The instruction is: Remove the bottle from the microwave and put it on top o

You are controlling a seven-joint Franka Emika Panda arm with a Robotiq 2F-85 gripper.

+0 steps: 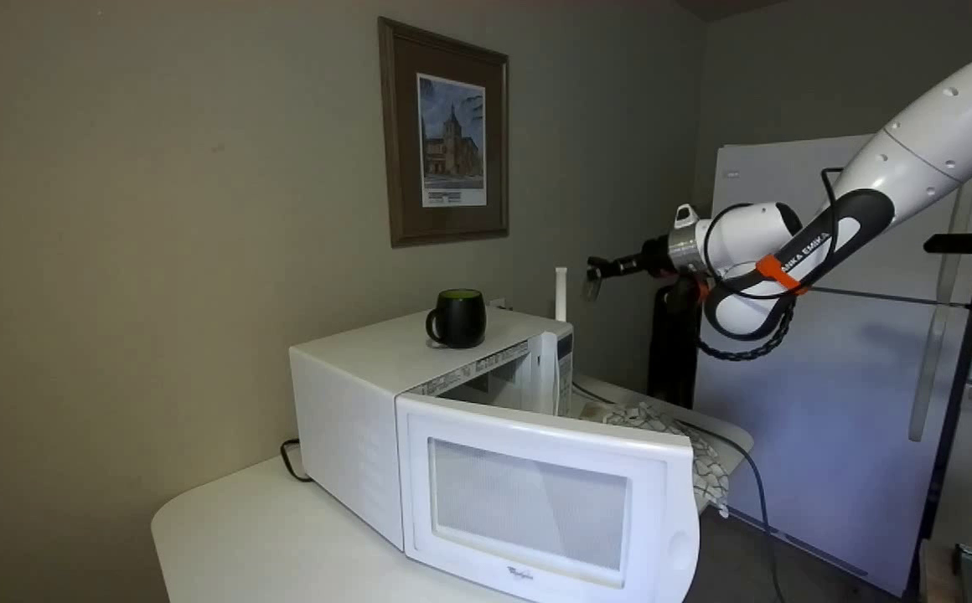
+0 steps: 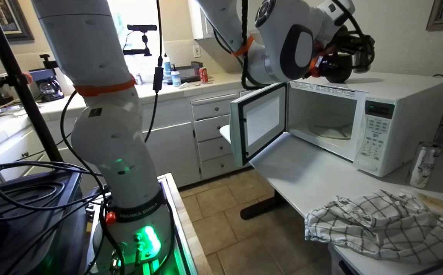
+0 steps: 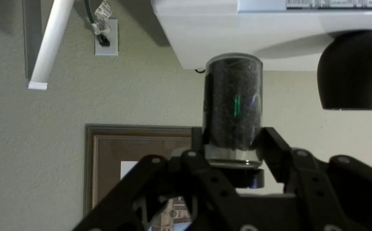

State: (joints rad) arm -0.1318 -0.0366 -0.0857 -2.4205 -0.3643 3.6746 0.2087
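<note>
Wrist view | my gripper [image 3: 233,138] is clasping btl [image 3: 233,102] outside m'wave [image 3: 231,35] | I'm judging: removal done, placing pending | nxt is prob. needing shift over top, lowering clear of blk cup [image 3: 354,70]

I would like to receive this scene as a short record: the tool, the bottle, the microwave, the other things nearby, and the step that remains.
tool: gripping the bottle
bottle: held in the air, apart from the microwave
microwave: on the table, door open
cup: black, upright on top of the microwave
cloth: checked, crumpled on the table
can: standing on the table beside the microwave
step remaining: probably setting the bottle down on top of the microwave
</note>
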